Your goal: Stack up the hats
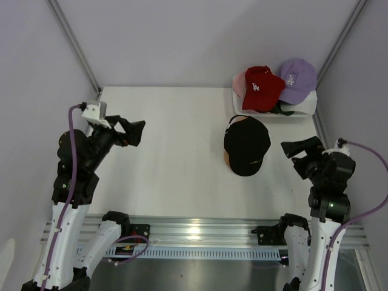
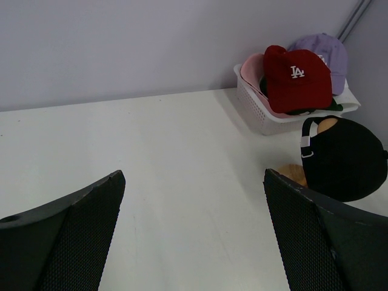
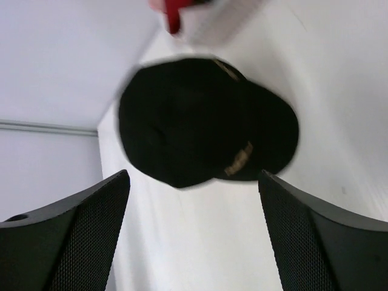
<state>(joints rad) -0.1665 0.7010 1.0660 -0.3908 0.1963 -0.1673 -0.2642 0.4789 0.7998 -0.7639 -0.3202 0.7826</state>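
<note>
A black cap with a gold logo (image 1: pixel 247 145) sits over a round wooden stand (image 2: pixel 292 173) in the middle right of the table; it also shows in the left wrist view (image 2: pixel 347 159) and the right wrist view (image 3: pixel 200 127). A red cap with a white logo (image 1: pixel 262 87), a lavender cap (image 1: pixel 298 78) and a pink cap (image 1: pixel 239 81) lie in the white basket (image 1: pixel 303 108) at the back right. A white cap shows there too. My left gripper (image 1: pixel 134 132) is open and empty at the left. My right gripper (image 1: pixel 298 149) is open and empty, just right of the black cap.
Grey walls close in the table on three sides. A metal rail (image 1: pixel 200 230) runs along the near edge between the arm bases. A dark item (image 1: pixel 286 109) lies under the caps in the basket.
</note>
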